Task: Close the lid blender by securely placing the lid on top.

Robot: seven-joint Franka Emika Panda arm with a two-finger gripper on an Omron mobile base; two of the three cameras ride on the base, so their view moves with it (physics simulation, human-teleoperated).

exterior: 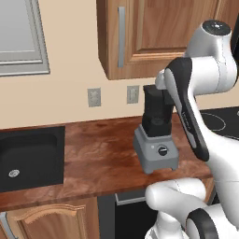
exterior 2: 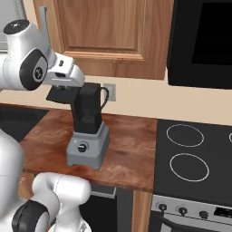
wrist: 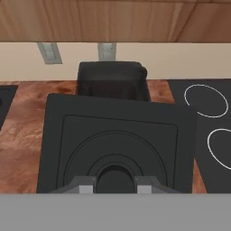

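The blender (exterior: 156, 140) stands on the wooden counter, a grey base with a round knob under a tall dark jar (exterior 2: 89, 108). In the hand view the jar's open top (wrist: 113, 80) lies just beyond the lid (wrist: 117, 135), a flat black square plate with a raised centre. My gripper (wrist: 113, 182) is shut on that raised centre. From the right base view the lid (exterior 2: 58, 94) hangs tilted under my hand, at about the height of the jar's rim and just to its left. My forearm covers the hand in the left base view.
A black sink (exterior: 28, 158) is set into the counter to the left. A black stovetop (exterior 2: 195, 154) lies to the right. Wall cabinets (exterior: 154, 37) hang close above the blender, and outlets (exterior: 94, 97) sit on the wall behind it.
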